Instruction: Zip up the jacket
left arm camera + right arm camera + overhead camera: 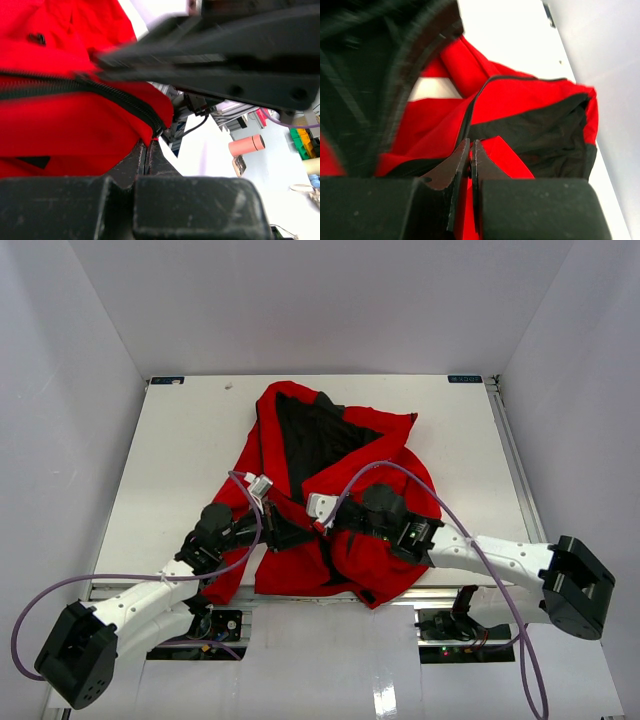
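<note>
Centrally on the flat white tabletop (pixel 180 460) lies a large bright red fabric jacket (pixel 300 570), rumpled and spread open, its near hem reaching the table's front edge between the two arm bases. Its black inner lining (pixel 310 435) shows as a wide dark wedge in the upper half, so the front is unzipped there.

The left gripper (pixel 278 531) reaches in from the lower left and meets the jacket at its lower middle. In the left wrist view, this gripper (pixel 148 146) has its two black fingers pressed together with only a hairline slit between them. They pinch the red hem right where the dark zipper (pixel 110 92) track runs down to its end.

The right gripper (pixel 322 525) comes in from the right, and its tip sits just beside the left one over the same part of the front opening. In the right wrist view, its fingers (pixel 460 160) stand almost closed, with a sliver of red cloth showing in the narrow gap. They grip a black-trimmed edge of the jacket (pixel 530 105), and beyond it the lining (pixel 545 132) folds outward.
</note>
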